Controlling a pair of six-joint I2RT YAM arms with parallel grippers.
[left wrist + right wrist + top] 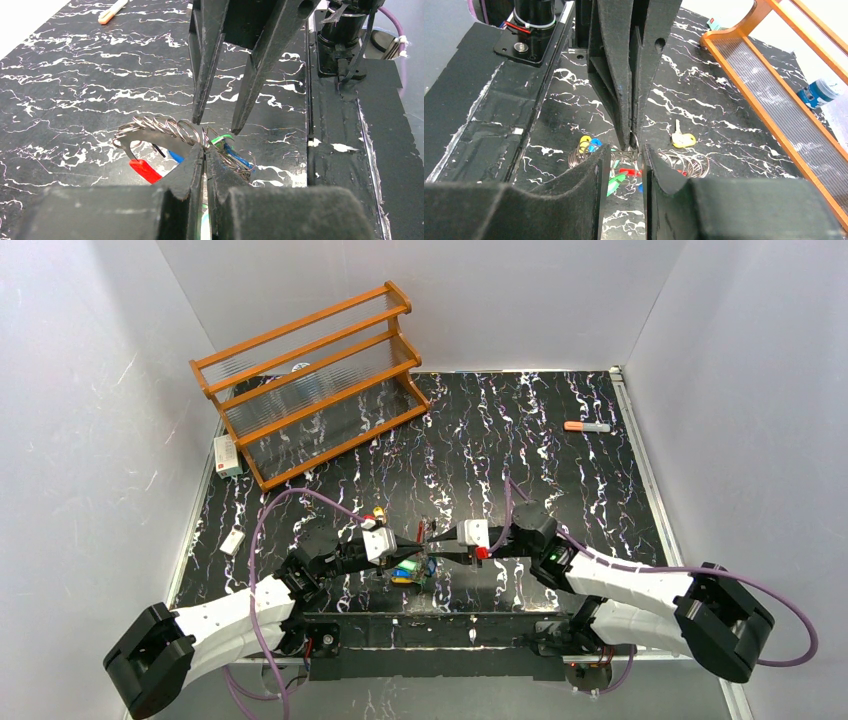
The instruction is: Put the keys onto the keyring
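**benchbot_77:** Fingers first: the left fingers (187,175) are seen pinched fully shut on the wire of the keyring (165,127), which is kept well above the bench (75,75), in front of the arm bases. The right fingers (207,60) are parted, with their tips set either side of the coil. Nothing is gripped by them, as far as can be told.

**wirewrangler:** Agreed. One yellow key (683,140) is lying loose on the bench near the ring. Other coloured tags are bunched under the coil, and whether they're threaded on can't be told.

**benchbot_77:** So what could be botched from here?

**wirewrangler:** Plenty, lol. If the right tips get shut on the coil off-centre, the springy wire could be twisted out of the left pinch and dropped. The two sets of tips are nearly touching, so one could get knocked by the other. And that tiny flat key could easily be skidded away instead of lifted.
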